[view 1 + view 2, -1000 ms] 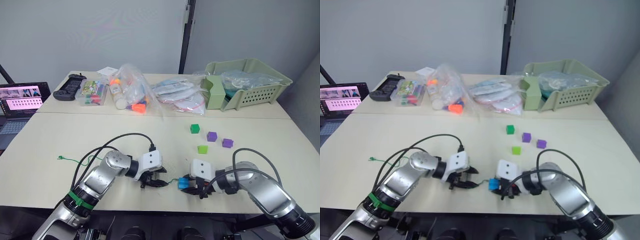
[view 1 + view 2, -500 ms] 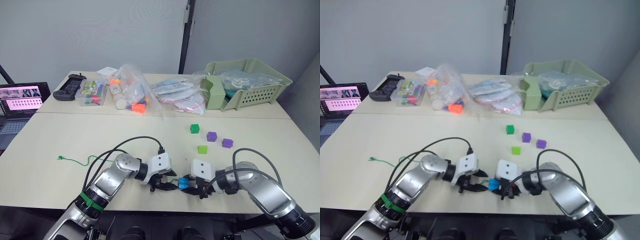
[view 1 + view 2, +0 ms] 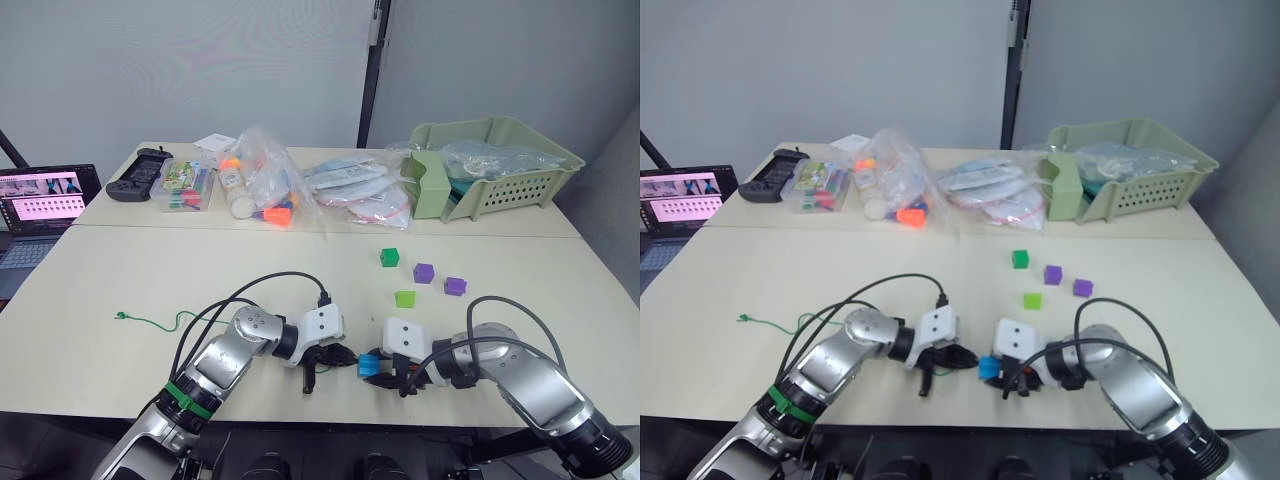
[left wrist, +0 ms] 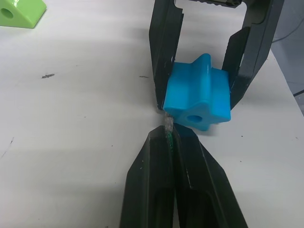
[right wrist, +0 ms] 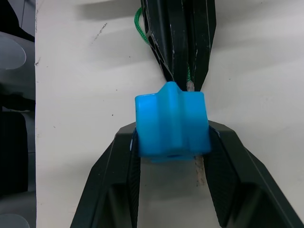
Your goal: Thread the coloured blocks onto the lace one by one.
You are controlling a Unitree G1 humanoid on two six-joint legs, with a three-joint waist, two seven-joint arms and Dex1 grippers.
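Left fingers (image 4: 172, 142): pressed together on the lace (image 4: 168, 127), its pale tip poking out just beyond them.
Right fingers (image 5: 172, 142): clamped on the sides of the blue block (image 4: 198, 101), held low over the table (image 3: 120, 270).
Key relation: the tip runs past the block, just beside its hole rather than in it; the lace's long axis points toward the block.
Lace tail: trails back across the table toward the robot's left.
Remaining blocks (image 3: 425, 273): lying loose, farther out on the table.

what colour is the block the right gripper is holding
Bright blue. The block, clamped in the right gripper, shows best in the left wrist view.
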